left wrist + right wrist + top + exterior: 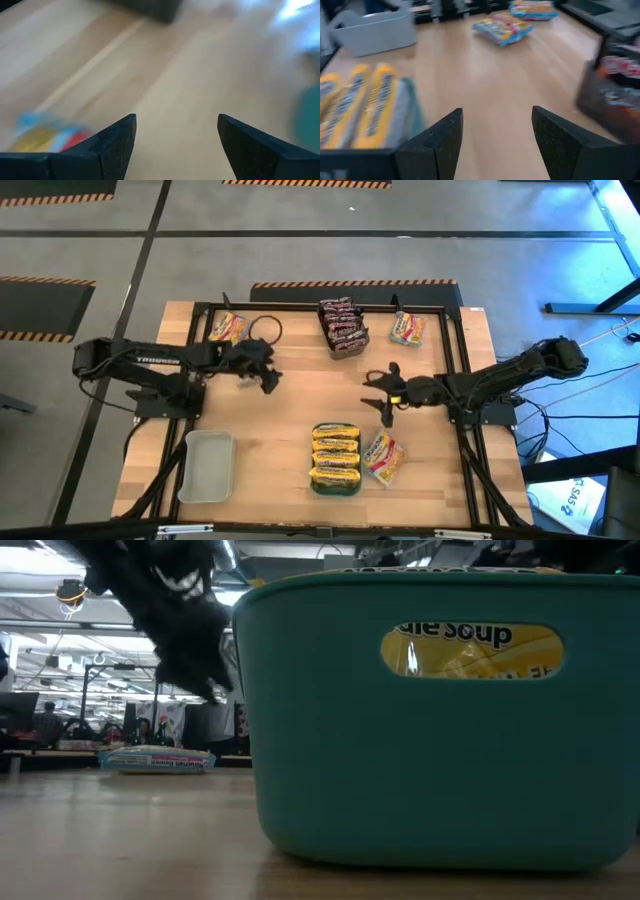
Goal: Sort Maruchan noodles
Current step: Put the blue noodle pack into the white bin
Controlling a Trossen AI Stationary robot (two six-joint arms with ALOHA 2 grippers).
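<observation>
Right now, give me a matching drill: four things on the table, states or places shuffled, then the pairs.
Things:
1. teal tray
2. grey tray
3. dark tray
4. left gripper

Places or states:
A. holds dark maroon packets, far side of the table
B. open, nothing between the fingers, over bare wood
C. holds yellow packets, near edge
D. no packets in it, near left corner

Pairs: 1-C, 2-D, 3-A, 4-B
</observation>
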